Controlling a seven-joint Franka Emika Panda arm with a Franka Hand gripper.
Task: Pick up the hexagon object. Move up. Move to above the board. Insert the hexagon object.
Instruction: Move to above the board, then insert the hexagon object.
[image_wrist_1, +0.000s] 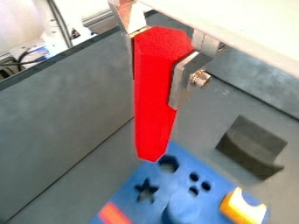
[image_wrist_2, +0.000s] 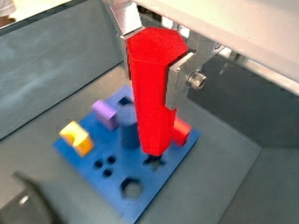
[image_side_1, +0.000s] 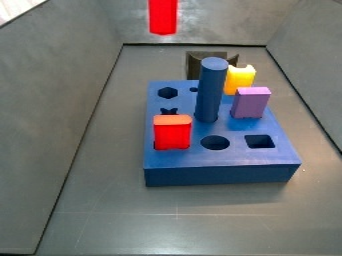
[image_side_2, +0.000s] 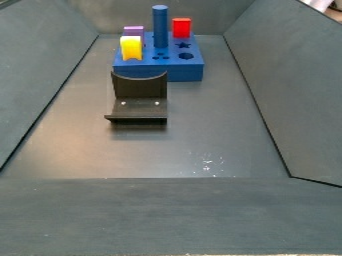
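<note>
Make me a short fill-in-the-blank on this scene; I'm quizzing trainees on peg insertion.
1. The gripper holds the tall ___ hexagon object between its fingers.
2. The thick square board is coloured ___.
3. The tall cylinder standing in the board is dark ___.

Missing words: red; blue; blue

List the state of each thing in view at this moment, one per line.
gripper: shut on the hexagon object, raised above the board.
hexagon object: upright, held in the air, not yet inserted.
board: flat on the floor, several holes free.
blue cylinder: upright in the board.
red block: seated in the board.
purple block: seated in the board.
yellow block: seated in the board.
fixture: on the floor, unoccupied.
</note>
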